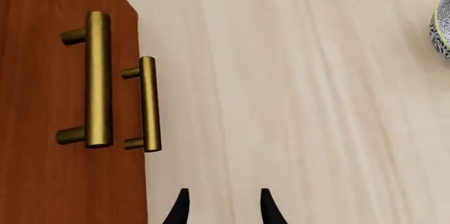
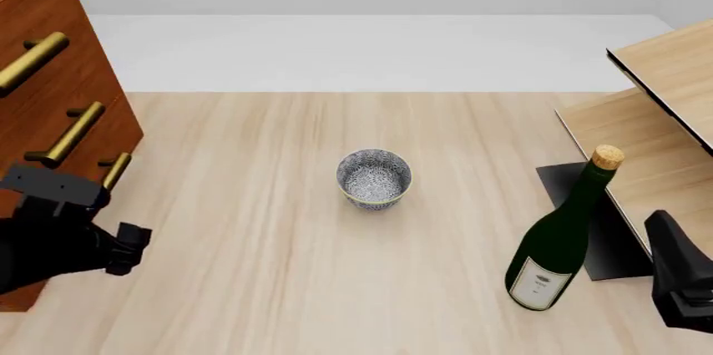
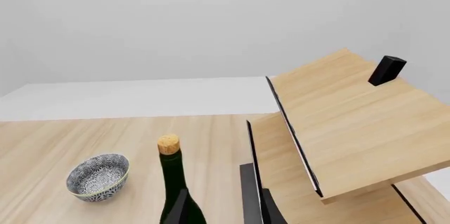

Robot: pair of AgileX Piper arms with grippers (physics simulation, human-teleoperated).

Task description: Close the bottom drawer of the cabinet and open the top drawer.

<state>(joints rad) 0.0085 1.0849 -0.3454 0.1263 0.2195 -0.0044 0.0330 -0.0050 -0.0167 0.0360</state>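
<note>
On the left edge of the table [image 2: 279, 230], the cabinet [image 2: 50, 63] is standing with three brass handles stacked down its front; the top drawer [image 2: 32, 17] is sitting highest and the bottom drawer [image 2: 120, 150] lowest, though I cannot tell from these views how far either is pushed in. I am holding my left end effector [image 1: 223, 205] just in front of the cabinet's lower handles, its fingers spread apart and gripping nothing. My right end effector [image 3: 223, 208] is hovering to the right of the green bottle [image 2: 557, 238], fingers likewise parted around empty air, close beside the plywood shelf [image 2: 657, 121]. Between my arms, the patterned bowl [image 2: 375, 178] is sitting upright at mid-table, holding nothing that I can see. The bottle is standing corked.
</note>
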